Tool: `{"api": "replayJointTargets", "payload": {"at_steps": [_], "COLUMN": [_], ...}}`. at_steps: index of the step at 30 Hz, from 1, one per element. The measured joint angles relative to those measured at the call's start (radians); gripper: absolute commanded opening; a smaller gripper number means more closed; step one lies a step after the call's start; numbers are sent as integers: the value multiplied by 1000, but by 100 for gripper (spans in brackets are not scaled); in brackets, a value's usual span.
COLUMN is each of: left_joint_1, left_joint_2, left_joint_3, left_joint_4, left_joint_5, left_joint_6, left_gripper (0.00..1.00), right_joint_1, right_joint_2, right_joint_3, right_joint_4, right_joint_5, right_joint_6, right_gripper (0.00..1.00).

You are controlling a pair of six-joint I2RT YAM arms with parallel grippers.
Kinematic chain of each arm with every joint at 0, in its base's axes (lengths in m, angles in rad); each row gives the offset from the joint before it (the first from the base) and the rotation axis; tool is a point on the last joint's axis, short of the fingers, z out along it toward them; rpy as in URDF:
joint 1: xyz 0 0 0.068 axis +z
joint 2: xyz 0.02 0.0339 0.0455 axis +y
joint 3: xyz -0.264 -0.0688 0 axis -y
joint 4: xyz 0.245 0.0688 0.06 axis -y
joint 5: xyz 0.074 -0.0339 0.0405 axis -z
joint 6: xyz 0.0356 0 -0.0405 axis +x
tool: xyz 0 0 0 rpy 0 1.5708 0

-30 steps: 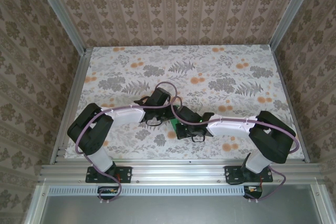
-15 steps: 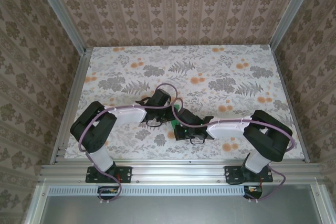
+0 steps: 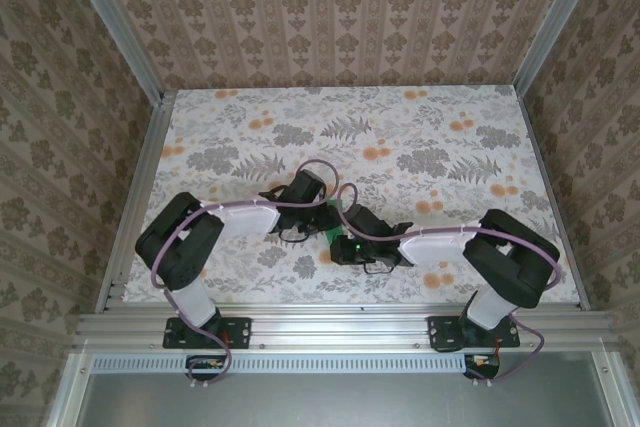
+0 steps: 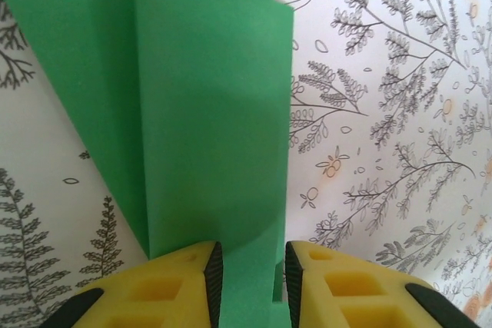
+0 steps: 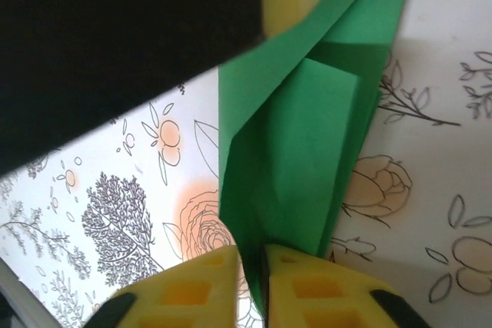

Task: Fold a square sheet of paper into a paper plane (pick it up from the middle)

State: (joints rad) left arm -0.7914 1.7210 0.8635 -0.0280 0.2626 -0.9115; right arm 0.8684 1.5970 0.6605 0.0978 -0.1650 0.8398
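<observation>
The paper (image 4: 207, 113), already creased into long overlapping flaps, is lying on the table (image 4: 384, 113) near its front middle, between my two wrists in the top view (image 3: 332, 235). I am holding it from both ends so the flaps are staying lined up while a crease is being worked. My right gripper (image 5: 251, 266) is pinching one narrow folded edge, its jaws almost together with the green running between them, probably to pin that fold. My left gripper (image 4: 247, 266) is standing partly apart with the paper filling the gap between its pads; I cannot tell whether it is pressing the layers or merely bracketing them. I am judging the plane as partly folded and not yet a slim dart.
</observation>
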Motion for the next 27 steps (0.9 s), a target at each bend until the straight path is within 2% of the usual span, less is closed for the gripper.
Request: {"api": "replayJointTargets", "payload": {"at_steps": [7, 16, 18, 27], "left_joint_1": [0, 0, 0, 1], "left_joint_2": [8, 8, 8, 8], "left_joint_3": [0, 1, 1, 8], "left_joint_4": [0, 0, 0, -1], "left_joint_5": [0, 1, 2, 4], "left_joint_6": [0, 0, 0, 0], "left_gripper": [30, 30, 30, 30], "right_joint_1": [1, 44, 52, 92], "right_joint_2": [-80, -79, -79, -79], "right_joint_3": [-21, 15, 22, 28], "right_joint_4": [-7, -128, -136, -140], "right_joint_5": [24, 114, 129, 167], "right_joint_6": [-50, -174, -193, -271], "right_gripper": [29, 31, 34, 37]}}
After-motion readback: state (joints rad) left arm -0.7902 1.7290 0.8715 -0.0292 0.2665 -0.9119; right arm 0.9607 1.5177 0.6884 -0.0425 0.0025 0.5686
